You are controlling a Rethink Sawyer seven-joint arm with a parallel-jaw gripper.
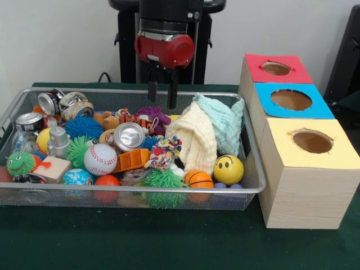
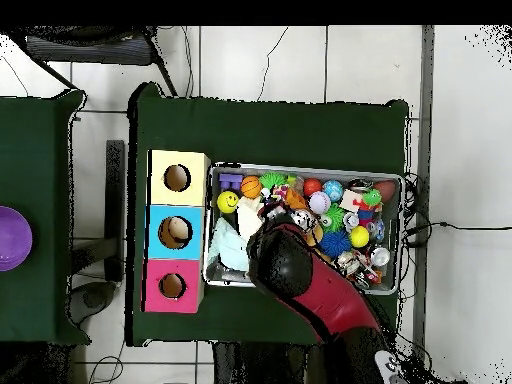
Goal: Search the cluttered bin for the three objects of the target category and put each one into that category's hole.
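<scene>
One view, front, shows gripper open.

Bin: silver wire mesh, long, shallow, heaped with clutter. Striped orange plush lies near far wall, tan-brown plush just beside it. Red-bordered hole on farthest wooden box, open.

A plain pale wall is standing behind the dark green table. White tiled floor is showing around it, cables trailing across.
</scene>
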